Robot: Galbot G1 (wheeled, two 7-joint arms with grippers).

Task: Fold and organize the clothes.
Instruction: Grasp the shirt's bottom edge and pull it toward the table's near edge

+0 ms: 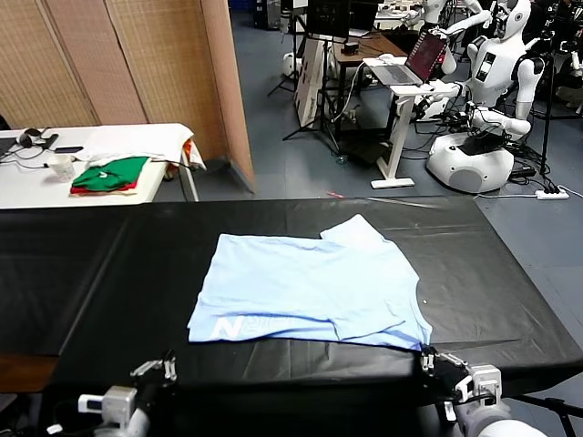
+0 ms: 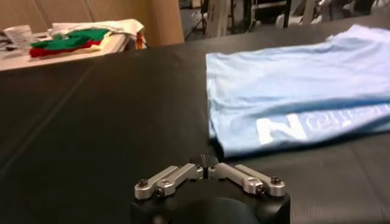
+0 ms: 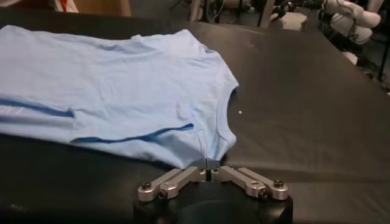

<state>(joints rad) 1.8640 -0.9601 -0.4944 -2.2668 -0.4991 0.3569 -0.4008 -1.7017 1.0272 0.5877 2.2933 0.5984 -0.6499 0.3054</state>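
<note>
Grippers, two, sit clenched at the black table's (image 1: 82, 273) near edge: left gripper (image 1: 155, 369) empty by the left corner, right gripper (image 1: 444, 366) pinching the shirt's near right corner by the collar. One pale blue T-shirt (image 1: 310, 289) lies flat mid-table (white "N" nearest the left). Farther off, a white table (image 1: 27, 182) holds green and red folded garments (image 1: 111, 175).

A pale blue T-shirt (image 1: 310, 289) lies partly folded at the centre of the black table (image 1: 109, 273). Left gripper (image 1: 153, 371) at seven o'clock, right gripper (image 1: 446, 371) at five, the left empty, the right holding the shirt's near right corner.
</note>
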